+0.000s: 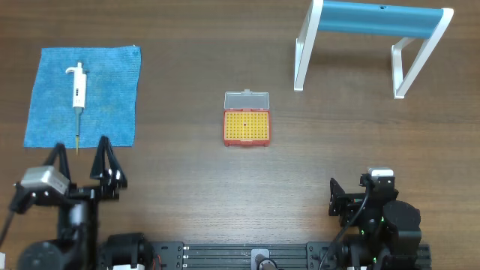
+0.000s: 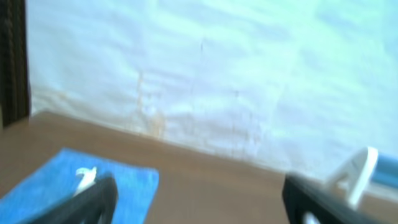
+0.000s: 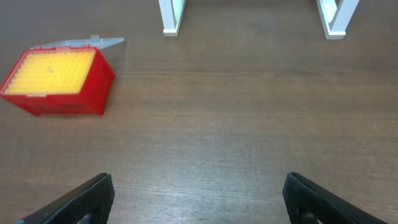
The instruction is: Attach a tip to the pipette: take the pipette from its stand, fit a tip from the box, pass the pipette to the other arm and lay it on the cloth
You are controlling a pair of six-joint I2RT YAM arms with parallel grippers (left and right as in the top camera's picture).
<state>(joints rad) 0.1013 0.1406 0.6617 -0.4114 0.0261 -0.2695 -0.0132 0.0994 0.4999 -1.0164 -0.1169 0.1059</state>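
Pipette [image 1: 77, 90], yellow tip fitted, lies on blue cloth [image 1: 112, 105] at table's left. L gripper [image 1: 80, 150] hovers by cloth's near edge, jaws apart. R gripper [image 3: 198, 182], also spread, sits well clear of tip box [image 1: 246, 127]. L arm is too high for a fwd nudge to snag cloth or knock tip loose.

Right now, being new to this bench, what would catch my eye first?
The red tip box, lid open on yellow tips, sits mid-table. A white pipette lies on the blue cloth at the left; a blue-topped stand is at the far right.
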